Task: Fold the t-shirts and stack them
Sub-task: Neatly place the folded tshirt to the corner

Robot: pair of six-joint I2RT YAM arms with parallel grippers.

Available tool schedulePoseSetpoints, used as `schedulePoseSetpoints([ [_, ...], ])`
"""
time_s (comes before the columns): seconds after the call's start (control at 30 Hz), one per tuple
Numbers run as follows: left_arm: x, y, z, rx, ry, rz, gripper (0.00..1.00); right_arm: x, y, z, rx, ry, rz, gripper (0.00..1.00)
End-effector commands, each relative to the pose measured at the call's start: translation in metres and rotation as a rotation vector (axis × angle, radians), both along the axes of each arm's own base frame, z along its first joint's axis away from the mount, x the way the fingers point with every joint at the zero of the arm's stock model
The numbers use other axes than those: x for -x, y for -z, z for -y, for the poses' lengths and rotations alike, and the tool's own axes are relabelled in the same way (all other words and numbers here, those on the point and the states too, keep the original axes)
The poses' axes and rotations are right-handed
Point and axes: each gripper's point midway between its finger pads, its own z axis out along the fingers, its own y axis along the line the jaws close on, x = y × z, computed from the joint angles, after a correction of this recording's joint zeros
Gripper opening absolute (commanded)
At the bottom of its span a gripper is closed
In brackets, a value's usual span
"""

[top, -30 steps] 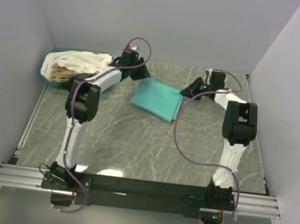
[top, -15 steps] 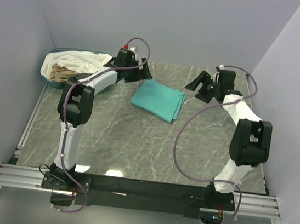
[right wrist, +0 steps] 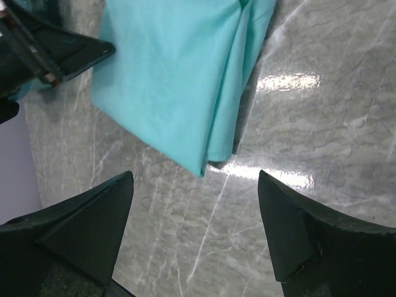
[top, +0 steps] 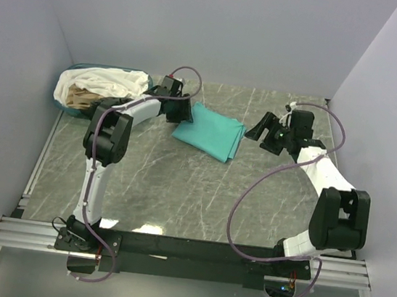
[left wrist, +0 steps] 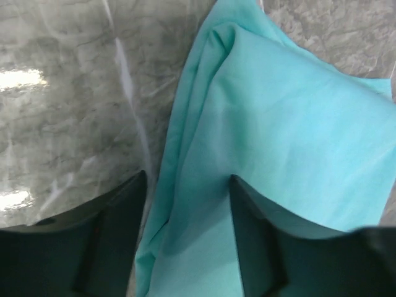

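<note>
Left fingers (left wrist: 117,241) are spread apart, and the folded teal t-shirt (left wrist: 291,124) lies flat on the counter (left wrist: 68,105) right under them. Its layered side edge runs up through the gap between the two fingers, and they grip nothing. Most of the cloth spreads out ahead of them and to one side, with bare marble on the other.

Over to the right fingers (right wrist: 86,229): they are wide apart, with only counter between them. The nearest corner of the teal t-shirt sits just ahead of the gap, not touching either finger. Beyond that cloth, the other arm's fingers show at the shirt's far edge.

From above, a white t-shirt (top: 109,78) and a beige t-shirt (top: 84,97) lie heaped in the basket (top: 60,106), off to one side of the left fingers.
</note>
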Motion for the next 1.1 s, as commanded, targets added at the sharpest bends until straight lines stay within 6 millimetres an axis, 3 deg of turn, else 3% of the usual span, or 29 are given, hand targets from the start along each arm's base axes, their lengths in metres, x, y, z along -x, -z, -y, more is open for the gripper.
schedulePoseSetpoints([
  [0.0, 0.006, 0.016, 0.007, -0.100, 0.024, -0.016, 0.59, 0.005, -0.027, 0.001, 0.029, -0.021, 0.099, 0.88],
  [0.07, 0.011, 0.027, 0.003, -0.137, 0.004, -0.056, 0.52, 0.008, -0.033, 0.001, 0.024, -0.026, 0.114, 0.88],
  [0.17, 0.019, 0.040, -0.001, -0.176, -0.023, -0.101, 0.31, 0.014, -0.049, -0.003, 0.003, -0.041, 0.164, 0.88],
  [0.2, 0.024, 0.041, -0.004, -0.210, -0.032, -0.101, 0.16, 0.017, -0.056, -0.003, -0.005, -0.043, 0.181, 0.88],
  [0.27, 0.039, 0.038, -0.003, -0.237, -0.019, -0.114, 0.01, 0.021, -0.058, -0.004, -0.006, -0.047, 0.193, 0.88],
  [0.43, 0.106, 0.021, -0.027, -0.353, -0.084, -0.100, 0.01, 0.030, -0.062, -0.008, -0.037, -0.065, 0.228, 0.88],
  [0.47, 0.136, 0.021, -0.036, -0.361, -0.084, -0.124, 0.01, 0.031, -0.062, -0.009, -0.040, -0.070, 0.227, 0.88],
  [0.53, 0.163, 0.022, -0.043, -0.336, -0.115, -0.143, 0.01, 0.034, -0.059, -0.007, -0.032, -0.070, 0.222, 0.88],
  [0.57, 0.189, 0.025, -0.060, -0.357, -0.139, -0.162, 0.01, 0.035, -0.060, -0.007, -0.032, -0.069, 0.225, 0.88],
  [0.63, 0.215, 0.029, -0.080, -0.379, -0.215, -0.206, 0.01, 0.036, -0.059, -0.006, -0.031, -0.066, 0.231, 0.88],
  [0.73, 0.251, 0.031, -0.127, -0.503, -0.338, -0.244, 0.01, 0.036, -0.060, -0.004, -0.025, -0.060, 0.241, 0.88],
  [0.87, 0.254, 0.020, -0.188, -0.591, -0.539, -0.253, 0.01, 0.033, -0.058, 0.002, -0.002, -0.036, 0.235, 0.88],
  [1.07, 0.208, -0.002, -0.243, -0.588, -0.678, -0.143, 0.01, 0.028, -0.058, 0.007, 0.024, -0.038, 0.234, 0.88],
])
